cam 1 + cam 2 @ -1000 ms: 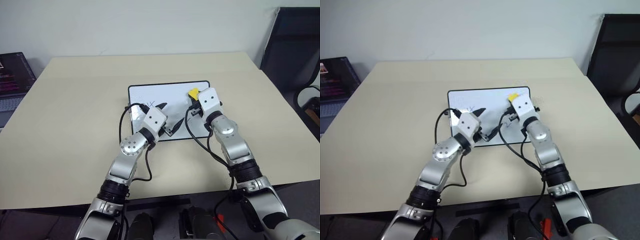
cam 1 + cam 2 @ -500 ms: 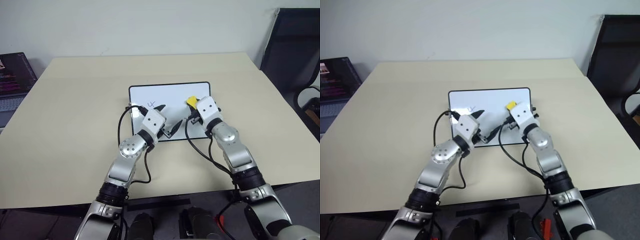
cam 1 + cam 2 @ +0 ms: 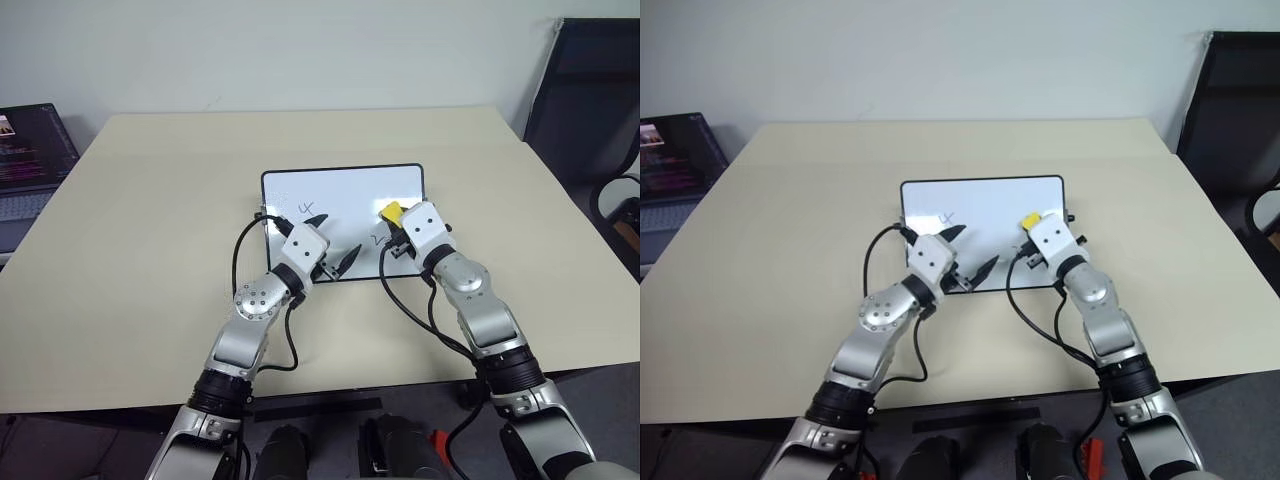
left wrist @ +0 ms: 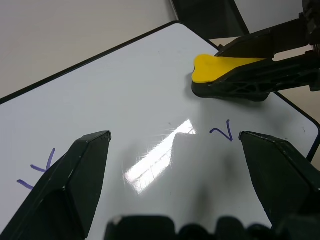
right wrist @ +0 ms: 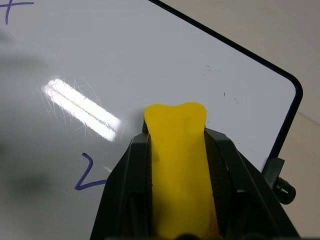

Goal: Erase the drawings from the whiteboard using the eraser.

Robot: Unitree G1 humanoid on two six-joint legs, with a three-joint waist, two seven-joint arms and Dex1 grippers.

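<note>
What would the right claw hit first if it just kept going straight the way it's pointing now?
The right claw, shut on the yellow eraser, points across the whiteboard toward its far edge. Ahead lies bare white surface, then the black frame. The small mark sits off to one side. Height above the board is unclear.

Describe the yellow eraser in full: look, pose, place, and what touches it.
The eraser is a small bright yellow oblong block with a notched, rounded front end and a dark underside that shows in the left wrist view. It looks like smooth plastic on top. The right gripper is shut on it, a black finger on each long side, holding it flat over the right part of the whiteboard, near the board's right edge. It appears to rest on the glossy surface, just beyond a small blue check-like mark.
</note>
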